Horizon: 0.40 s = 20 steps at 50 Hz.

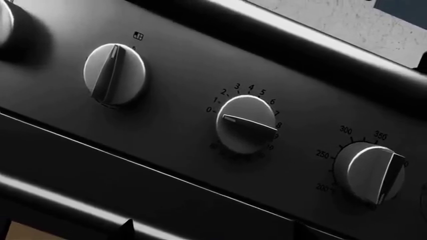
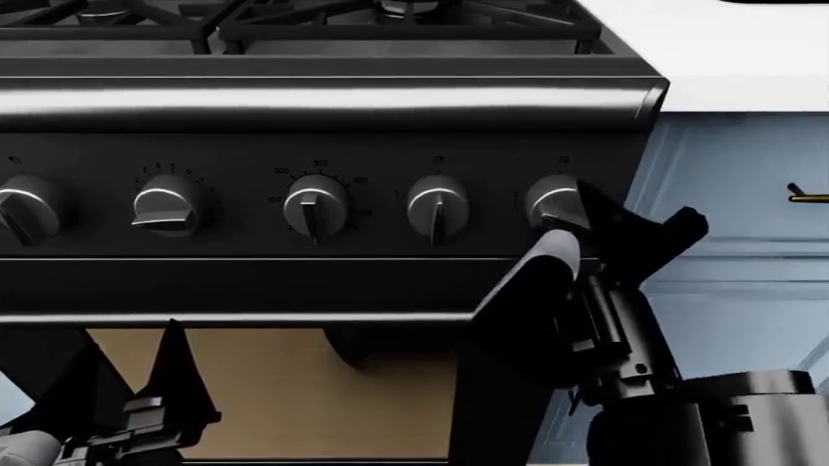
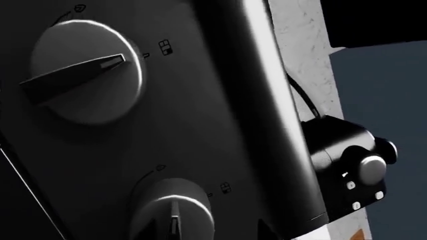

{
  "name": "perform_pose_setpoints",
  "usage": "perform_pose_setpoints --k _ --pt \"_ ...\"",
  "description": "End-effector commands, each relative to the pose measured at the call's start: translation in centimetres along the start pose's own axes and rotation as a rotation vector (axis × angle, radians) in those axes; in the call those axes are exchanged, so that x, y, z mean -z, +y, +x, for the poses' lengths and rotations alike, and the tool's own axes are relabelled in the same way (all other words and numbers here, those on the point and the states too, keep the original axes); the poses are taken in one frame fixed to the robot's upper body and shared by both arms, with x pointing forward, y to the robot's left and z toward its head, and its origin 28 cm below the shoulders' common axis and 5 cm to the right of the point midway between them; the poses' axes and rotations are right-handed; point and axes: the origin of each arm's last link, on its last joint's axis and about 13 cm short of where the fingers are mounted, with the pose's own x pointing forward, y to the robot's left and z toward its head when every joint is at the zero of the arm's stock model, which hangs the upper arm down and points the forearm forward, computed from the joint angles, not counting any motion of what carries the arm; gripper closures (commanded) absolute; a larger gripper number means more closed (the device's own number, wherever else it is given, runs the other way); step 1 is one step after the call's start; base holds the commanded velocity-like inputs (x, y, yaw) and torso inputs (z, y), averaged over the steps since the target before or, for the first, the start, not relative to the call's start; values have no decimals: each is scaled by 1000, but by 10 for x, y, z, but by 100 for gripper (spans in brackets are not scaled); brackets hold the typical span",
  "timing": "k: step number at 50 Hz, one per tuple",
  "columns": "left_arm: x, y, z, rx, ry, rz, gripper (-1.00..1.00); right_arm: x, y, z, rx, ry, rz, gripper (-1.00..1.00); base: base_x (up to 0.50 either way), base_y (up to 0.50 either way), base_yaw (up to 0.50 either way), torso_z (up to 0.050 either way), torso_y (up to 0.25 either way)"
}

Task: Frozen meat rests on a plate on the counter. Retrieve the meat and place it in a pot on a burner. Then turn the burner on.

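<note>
Black right gripper (image 2: pixel 585 209) sits at the rightmost stove knob (image 2: pixel 549 202), its grasp unclear; left gripper (image 2: pixel 155 388) hangs low, fingers parted, holding nothing.

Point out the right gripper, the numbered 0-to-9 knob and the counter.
right gripper (image 2: pixel 619 218): head view, between its dark jaws at the rightmost knob.
numbered knob (image 1: pixel 246 124): left wrist view, middle of its silver face.
counter (image 2: pixel 751 53): head view, bare white top.
</note>
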Motion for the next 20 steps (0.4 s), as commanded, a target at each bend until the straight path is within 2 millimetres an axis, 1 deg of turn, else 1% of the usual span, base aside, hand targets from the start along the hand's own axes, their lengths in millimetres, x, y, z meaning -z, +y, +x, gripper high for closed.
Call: perform_pose_setpoints --k 1,13,20 --pt "-2 -1 -2 8 -8 -12 -100 -8 -13 -11 26 -24 20 -100 0 0 0 0 0" --pt "-3 -3 -3 10 -8 -13 -100 -7 -15 -14 7 -24 35 -100 0 0 0 0 0" --pt "-5 -5 -3 18 -14 -10 -100 -6 -21 -17 4 -36 45 -100 0 0 0 0 0"
